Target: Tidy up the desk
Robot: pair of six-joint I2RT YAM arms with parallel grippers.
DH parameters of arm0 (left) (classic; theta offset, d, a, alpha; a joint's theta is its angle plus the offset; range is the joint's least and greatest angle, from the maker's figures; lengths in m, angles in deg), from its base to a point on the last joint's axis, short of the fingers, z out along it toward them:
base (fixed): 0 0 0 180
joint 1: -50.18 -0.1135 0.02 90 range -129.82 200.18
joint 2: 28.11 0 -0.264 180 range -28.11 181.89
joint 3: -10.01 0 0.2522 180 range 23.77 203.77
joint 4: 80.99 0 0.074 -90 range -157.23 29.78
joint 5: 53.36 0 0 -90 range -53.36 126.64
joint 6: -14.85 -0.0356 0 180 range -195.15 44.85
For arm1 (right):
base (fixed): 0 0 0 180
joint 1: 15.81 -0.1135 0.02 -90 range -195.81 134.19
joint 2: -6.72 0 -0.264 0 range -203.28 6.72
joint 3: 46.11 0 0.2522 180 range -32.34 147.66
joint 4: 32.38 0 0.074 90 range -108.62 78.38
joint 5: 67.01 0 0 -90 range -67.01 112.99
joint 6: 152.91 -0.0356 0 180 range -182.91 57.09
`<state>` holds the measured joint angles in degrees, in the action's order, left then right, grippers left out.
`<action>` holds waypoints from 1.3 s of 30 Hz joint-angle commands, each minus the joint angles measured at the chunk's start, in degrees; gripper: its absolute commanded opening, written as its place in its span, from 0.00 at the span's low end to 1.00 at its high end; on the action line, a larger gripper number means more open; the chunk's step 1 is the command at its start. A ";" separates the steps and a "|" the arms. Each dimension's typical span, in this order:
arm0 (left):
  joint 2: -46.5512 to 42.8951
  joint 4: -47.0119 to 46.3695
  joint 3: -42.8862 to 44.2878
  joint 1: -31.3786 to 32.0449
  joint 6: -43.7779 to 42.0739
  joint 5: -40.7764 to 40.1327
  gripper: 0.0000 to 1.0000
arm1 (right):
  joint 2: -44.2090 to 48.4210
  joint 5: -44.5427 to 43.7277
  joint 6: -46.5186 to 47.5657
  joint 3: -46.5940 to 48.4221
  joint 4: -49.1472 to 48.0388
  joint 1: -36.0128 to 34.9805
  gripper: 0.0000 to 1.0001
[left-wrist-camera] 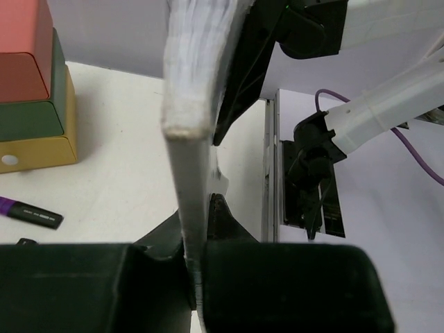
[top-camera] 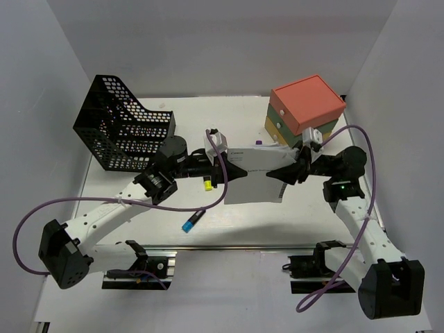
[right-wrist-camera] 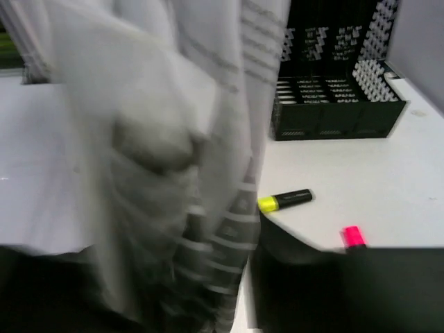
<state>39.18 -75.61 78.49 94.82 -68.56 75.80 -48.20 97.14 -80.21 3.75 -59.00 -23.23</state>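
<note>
Counter (top-camera: 243, 225): the white desk top lies under both arms and spreads wide to every side of them; both tools hang above its middle, clear of the surface.
Front rail (top-camera: 229, 247): a metal strip runs along the counter's near edge, between the two arm bases.
Blue marker (top-camera: 193, 222): lies flat on the counter just beyond the rail, nearer than the left tool and apart from it.
Left tool (top-camera: 223, 173): clamped on the left edge of the paper pad (top-camera: 253, 184); in the left wrist view the pad's edge stands upright between the black fingers (left-wrist-camera: 277, 284).
Paper pad: a thick white stack of sheets, between the two tools above the counter's centre.
Right tool (top-camera: 281, 177): closing on the pad's right edge, facing the left tool across it; its own wrist view is blurred, with the pad filling most of it.
Yellow highlighter (top-camera: 207, 184): lies on the counter just beside the left tool.
Pink highlighter (right-wrist-camera: 354, 236): only its tip shows, on the counter near the yellow one.
Purple marker (left-wrist-camera: 31, 213): lies on the counter in front of the drawer box.
Mesh basket (top-camera: 121, 128): black, standing at the far left.
Drawer box (top-camera: 305, 107): coral, green and yellow tiers stacked at the far right, beyond the right tool.
</note>
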 commanded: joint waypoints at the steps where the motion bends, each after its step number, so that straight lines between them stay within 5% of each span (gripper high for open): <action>1: -0.49 -4.54 1.53 0.01 0.62 1.45 0.00 | -0.10 3.28 -1.77 1.43 -5.59 -0.75 0.38; 4: -1.01 -4.98 0.22 0.01 0.53 -1.79 0.00 | -0.19 6.87 1.55 3.80 1.56 -0.41 0.04; 6: -1.72 -5.07 -0.92 0.01 0.62 -5.82 0.00 | 0.51 5.84 16.83 8.17 15.08 -0.40 0.00; 7: -2.76 -5.41 -1.45 0.01 0.44 -7.06 0.00 | 0.77 3.13 24.95 10.55 31.86 -0.66 0.00; 11: -5.58 -5.24 -3.83 0.01 0.70 -16.37 0.02 | -1.50 -0.49 35.75 17.15 44.75 -0.40 0.00; 16: -7.34 -3.75 -5.94 0.01 0.53 -21.57 0.39 | -4.76 -3.92 39.28 23.49 50.84 -0.75 0.00; 19: -7.96 -2.52 -6.29 0.01 0.18 -22.54 0.43 | -6.16 -4.36 35.43 24.46 48.04 -0.76 0.00; 23: -9.01 -1.11 -6.90 0.01 0.61 -26.76 0.97 | -6.69 -5.94 30.84 25.07 43.64 -1.19 0.00; 32: -21.31 12.32 -8.75 0.01 4.38 -37.47 0.98 | -12.75 -20.52 30.48 35.42 49.51 -5.41 0.00; 39: -31.50 31.99 -8.58 0.61 9.66 -47.56 0.98 | -24.87 -34.76 30.40 47.47 53.21 -17.35 0.00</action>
<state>10.19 -55.50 70.18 94.95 -62.33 35.73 -69.95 70.13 -49.24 45.94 -6.02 -36.17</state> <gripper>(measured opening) 0.981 0.137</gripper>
